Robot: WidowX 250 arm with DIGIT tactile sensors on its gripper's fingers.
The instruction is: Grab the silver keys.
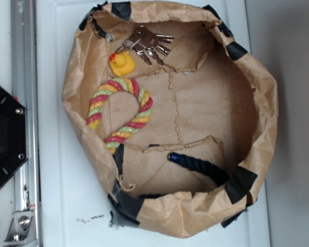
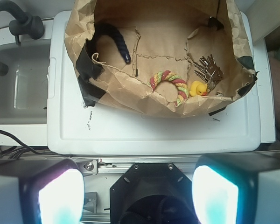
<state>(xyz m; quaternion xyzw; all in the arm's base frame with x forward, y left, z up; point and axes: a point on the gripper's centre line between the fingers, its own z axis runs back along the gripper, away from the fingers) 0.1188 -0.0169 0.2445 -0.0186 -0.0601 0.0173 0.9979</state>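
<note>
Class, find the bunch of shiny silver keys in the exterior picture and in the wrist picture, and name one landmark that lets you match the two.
Exterior view: the bunch of shiny silver metal keys lies at the top centre-left, inside the brown paper bag.
Wrist view: the keys lie at the right, near the bag's lower rim.
Shared landmark: the small yellow rubber duck, right beside the keys in both.
</note>
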